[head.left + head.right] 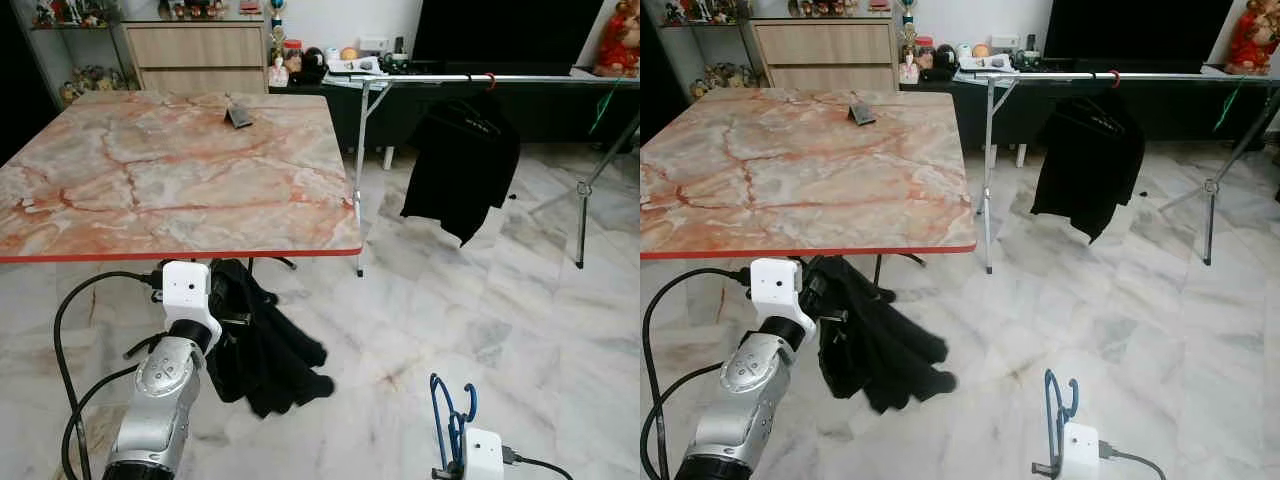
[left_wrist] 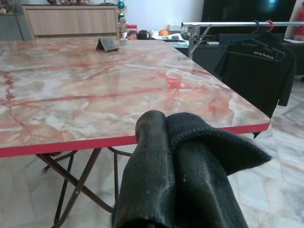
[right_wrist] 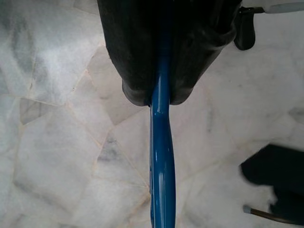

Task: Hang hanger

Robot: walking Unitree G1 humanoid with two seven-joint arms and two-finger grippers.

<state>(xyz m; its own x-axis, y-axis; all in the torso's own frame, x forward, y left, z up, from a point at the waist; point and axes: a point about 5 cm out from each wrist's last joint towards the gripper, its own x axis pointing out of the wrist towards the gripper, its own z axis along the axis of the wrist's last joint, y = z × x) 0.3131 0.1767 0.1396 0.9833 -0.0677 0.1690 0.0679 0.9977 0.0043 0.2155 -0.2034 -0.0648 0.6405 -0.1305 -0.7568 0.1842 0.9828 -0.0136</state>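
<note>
My right gripper (image 3: 161,92) is shut on a blue plastic hanger (image 3: 162,166), low at my right over the marble floor; the hanger's hook (image 1: 452,408) stands up above the wrist. Below the table's front edge, my left gripper (image 2: 164,126) is shut on a black garment (image 1: 265,345), which hangs down from it in a bunch. Knit cloth drapes over one finger (image 2: 204,156). A metal clothes rail (image 1: 470,77) runs across the back right. A black top (image 1: 460,160) hangs from it on a red-hooked hanger.
A marble-patterned table (image 1: 150,170) with a red rim stands at my front left, with a small dark object (image 1: 238,117) at its far side. The rail's legs (image 1: 360,190) and a stand leg (image 1: 583,190) rest on the floor. A low cabinet lines the back wall.
</note>
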